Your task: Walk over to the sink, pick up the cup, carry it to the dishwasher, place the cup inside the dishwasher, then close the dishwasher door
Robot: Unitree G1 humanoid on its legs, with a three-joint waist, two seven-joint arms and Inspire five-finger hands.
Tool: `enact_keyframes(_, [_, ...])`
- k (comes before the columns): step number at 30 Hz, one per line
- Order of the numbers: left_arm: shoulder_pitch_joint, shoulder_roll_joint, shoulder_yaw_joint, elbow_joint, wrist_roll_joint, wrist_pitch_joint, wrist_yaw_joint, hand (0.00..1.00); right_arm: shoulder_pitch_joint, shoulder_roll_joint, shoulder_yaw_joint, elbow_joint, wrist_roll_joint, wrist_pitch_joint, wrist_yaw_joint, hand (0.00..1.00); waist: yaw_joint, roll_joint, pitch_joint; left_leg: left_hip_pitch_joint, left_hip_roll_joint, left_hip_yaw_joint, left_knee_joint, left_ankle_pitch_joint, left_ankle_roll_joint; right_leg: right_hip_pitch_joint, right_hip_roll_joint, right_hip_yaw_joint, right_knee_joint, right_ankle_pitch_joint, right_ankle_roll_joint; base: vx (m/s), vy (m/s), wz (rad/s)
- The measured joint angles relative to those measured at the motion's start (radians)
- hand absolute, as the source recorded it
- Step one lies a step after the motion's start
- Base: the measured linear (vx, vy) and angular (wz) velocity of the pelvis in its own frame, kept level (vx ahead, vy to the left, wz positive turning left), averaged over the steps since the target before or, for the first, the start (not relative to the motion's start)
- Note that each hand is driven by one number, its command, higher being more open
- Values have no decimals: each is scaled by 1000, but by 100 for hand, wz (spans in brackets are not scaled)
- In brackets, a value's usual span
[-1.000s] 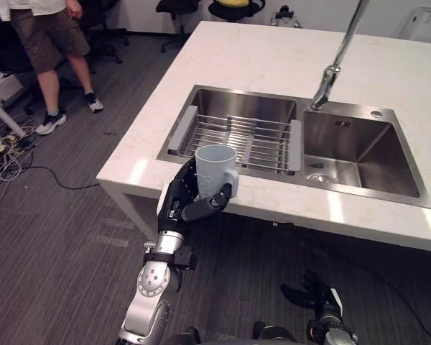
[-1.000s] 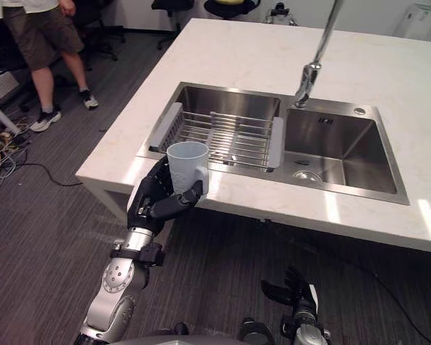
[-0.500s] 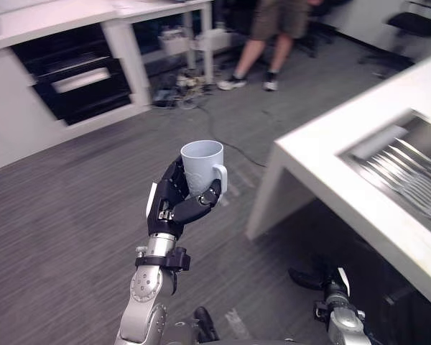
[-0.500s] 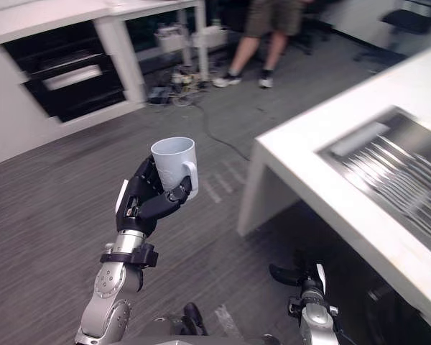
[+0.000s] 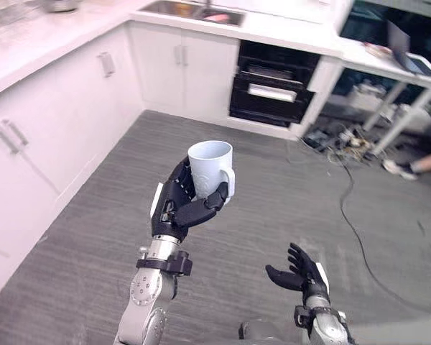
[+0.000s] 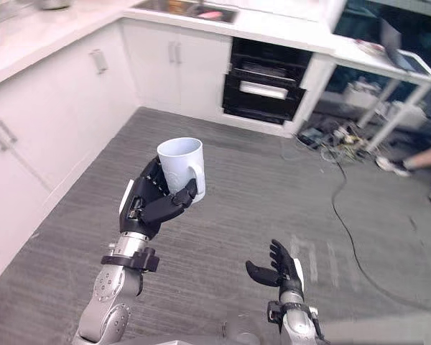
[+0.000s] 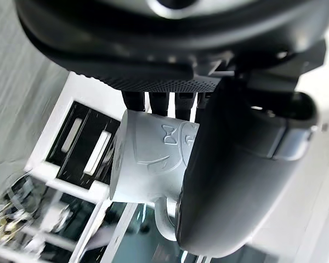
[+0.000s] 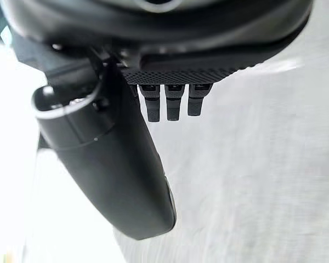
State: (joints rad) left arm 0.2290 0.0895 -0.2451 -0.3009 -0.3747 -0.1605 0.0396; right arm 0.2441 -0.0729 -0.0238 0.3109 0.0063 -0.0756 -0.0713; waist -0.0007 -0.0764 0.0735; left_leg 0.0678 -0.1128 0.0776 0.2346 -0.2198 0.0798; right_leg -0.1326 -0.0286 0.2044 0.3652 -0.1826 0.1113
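A pale blue-white cup (image 5: pixel 211 167) stands upright in my left hand (image 5: pixel 177 205), held over the grey floor at mid-view. The fingers wrap its far side and the thumb presses across its front by the handle. My left wrist view has the same cup (image 7: pixel 153 159) pinned between the fingers and the thumb. My right hand (image 5: pixel 297 272) hangs low at the lower right, open and holding nothing, its fingers (image 8: pixel 167 101) straight. A dark open appliance bay (image 5: pixel 273 83) with a white handle bar sits in the white cabinets at the back.
White cabinets (image 5: pixel 65 108) run along the left and back under a pale counter. A second sink (image 5: pixel 187 8) sits in the back counter. Cables (image 5: pixel 345 180) trail over the floor at right, near a white table's legs (image 5: pixel 399 115). A person's leg and shoe (image 5: pixel 416 164) show at far right.
The camera has swung left: the island counter and sink have left the view, and the white cabinets with the dark appliance now lie ahead. My left hand keeps the cup upright.
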Motion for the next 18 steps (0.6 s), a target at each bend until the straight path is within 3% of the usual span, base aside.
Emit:
enact_keyframes(2, [1,-7,-3,18,0,0,-3,30,-10,-1,1,1,-3,-8,0,90,0,8,-5,-25,14,4,80,-17,-44,37,1,8,-54,16,-26,193,-30,-19])
enact_keyframes(3, [-11,68,-78,140,2,19,-30,30,-7,-45,12,226,-53,6,-15,90,-70,14,-21,-172,165,-67,24,82,-121,113,-10,11,-240,101,-33,104,-2,-8])
enact_keyframes(10, [-17,62,-78,140,2,19,-29,30,0,-45,9,236,-49,5,-15,90,-72,19,-18,-156,171,-29,19,81,-122,113,-8,36,-243,105,-31,3,1,-11])
enact_keyframes(16, [-55,40,-66,201,11,21,-16,30,23,-42,-20,361,-35,22,-15,90,-94,21,-16,-132,167,-8,-22,88,-124,120,-30,6,-244,105,-30,3,-5,-5])
enact_keyframes(18, [-64,23,-41,247,33,28,3,30,46,-40,-34,364,-30,33,-15,90,-98,23,-15,-129,202,90,-25,81,-127,122,-45,-40,-242,104,-29,6,-41,16])
